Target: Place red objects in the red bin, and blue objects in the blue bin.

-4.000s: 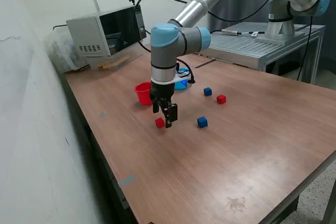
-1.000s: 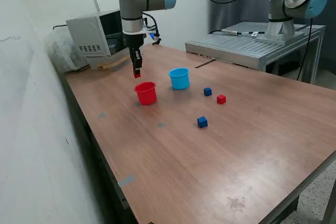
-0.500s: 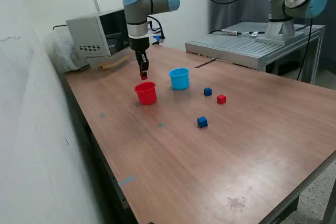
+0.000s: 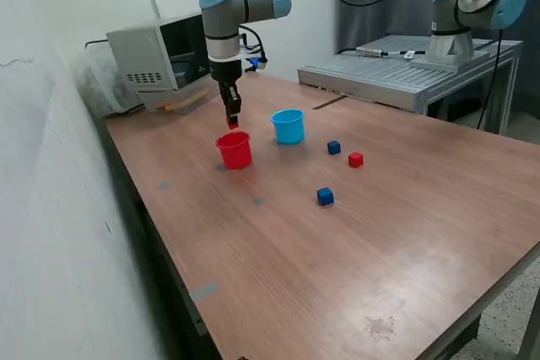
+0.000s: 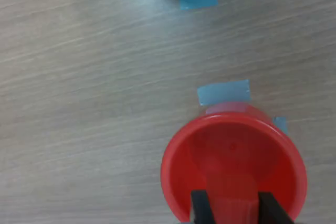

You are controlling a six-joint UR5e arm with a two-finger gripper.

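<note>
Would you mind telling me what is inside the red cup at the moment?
The wrist view shows the red cup with a bare floor. The gripper holds a red cube above it, which hides a small part of the cup's inside.

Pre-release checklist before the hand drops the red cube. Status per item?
1. Cube held: ok. The hand is shut on a red cube, which sits between the fingers.
2. Right target: ok. The red cup is below the hand, not the light blue cup.
3. Alignment: ok in the wrist view, where the cube is over the cup's opening, though near one rim rather than centred.
4. Cup upright and empty: ok; its bare floor shows.
5. Drop height: cannot tell exactly; the hand hangs above the rim.
6. Remaining work: one red cube and two blue cubes lie on the table.
</note>
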